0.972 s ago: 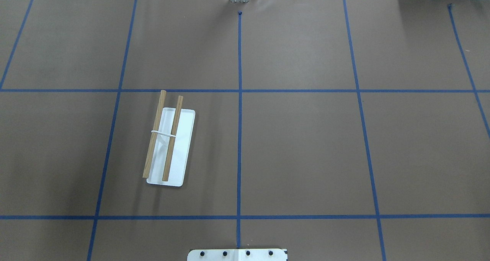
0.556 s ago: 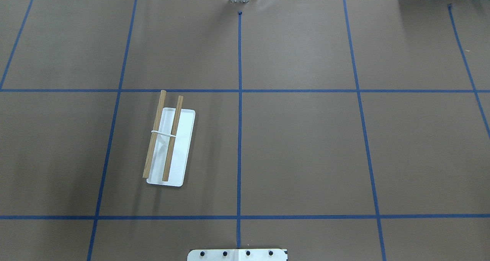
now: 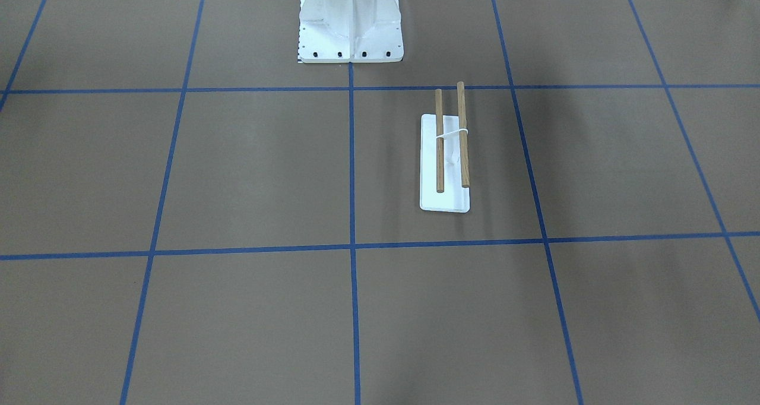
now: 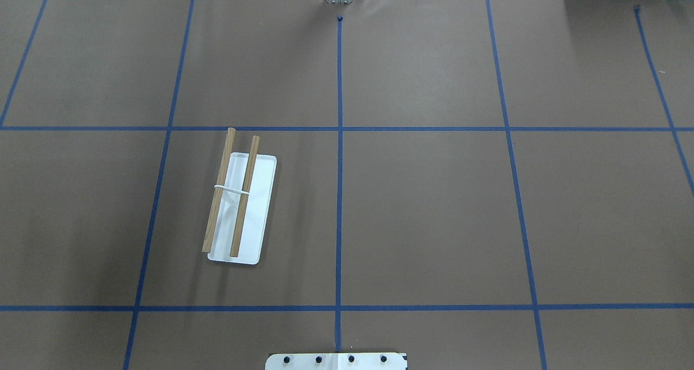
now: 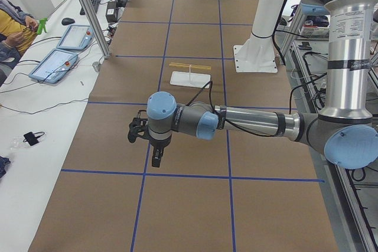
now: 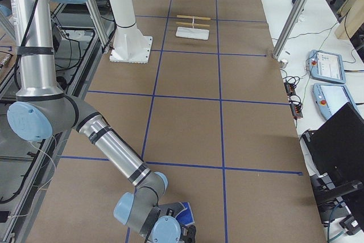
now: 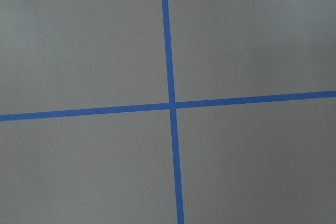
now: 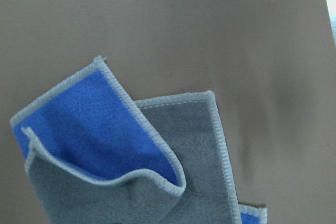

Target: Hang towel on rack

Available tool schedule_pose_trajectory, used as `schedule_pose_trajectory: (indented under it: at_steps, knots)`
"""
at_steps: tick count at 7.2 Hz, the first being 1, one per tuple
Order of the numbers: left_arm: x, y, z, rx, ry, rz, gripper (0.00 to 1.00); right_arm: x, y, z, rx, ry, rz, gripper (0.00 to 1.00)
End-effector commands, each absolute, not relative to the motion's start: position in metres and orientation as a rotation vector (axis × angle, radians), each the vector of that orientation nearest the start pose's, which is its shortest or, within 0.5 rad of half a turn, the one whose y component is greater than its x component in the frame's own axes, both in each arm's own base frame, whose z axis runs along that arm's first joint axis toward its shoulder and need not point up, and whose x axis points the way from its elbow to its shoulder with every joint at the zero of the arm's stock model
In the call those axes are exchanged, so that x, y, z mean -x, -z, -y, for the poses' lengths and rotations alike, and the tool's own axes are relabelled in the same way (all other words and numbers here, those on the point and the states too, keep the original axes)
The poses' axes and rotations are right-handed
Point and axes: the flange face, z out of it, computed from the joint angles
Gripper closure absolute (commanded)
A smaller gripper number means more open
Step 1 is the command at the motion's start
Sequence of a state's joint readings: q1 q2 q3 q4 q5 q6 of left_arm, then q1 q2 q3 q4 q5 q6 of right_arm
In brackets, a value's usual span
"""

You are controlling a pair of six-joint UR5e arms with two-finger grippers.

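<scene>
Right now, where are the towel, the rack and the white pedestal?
towel (image 8: 89, 124), right wrist view, on its blue side.
rack (image 4: 259, 196), overhead view, on its bare white base.
pedestal (image 3: 350, 19), front-facing view, on its upright middle rib.

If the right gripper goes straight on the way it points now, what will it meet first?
Probably the towel: the right wrist view looks straight onto it, lying folded on the brown paper. The right gripper is near it; the gap is unclear.
</scene>
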State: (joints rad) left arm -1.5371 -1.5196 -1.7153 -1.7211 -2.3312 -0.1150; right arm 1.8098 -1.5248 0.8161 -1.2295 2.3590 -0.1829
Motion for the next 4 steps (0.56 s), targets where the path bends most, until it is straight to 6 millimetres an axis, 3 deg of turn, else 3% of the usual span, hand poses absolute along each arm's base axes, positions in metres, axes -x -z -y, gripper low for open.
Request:
schedule_pose_trajectory:
  at_steps: [1, 4]
  knots:
    - [0.0484, -0.5956, 0.4851, -0.177, -0.018, -0.77, 0.02, -0.1526, -0.9508, 0.3633, 0.173, -0.195, 0.833, 0.17]
    - [0.0491, -0.5969, 0.4837, -0.176, -0.018, -0.771, 0.02, -0.1516, -0.9502, 0.3644, 0.174, -0.199, 0.842, 0.17]
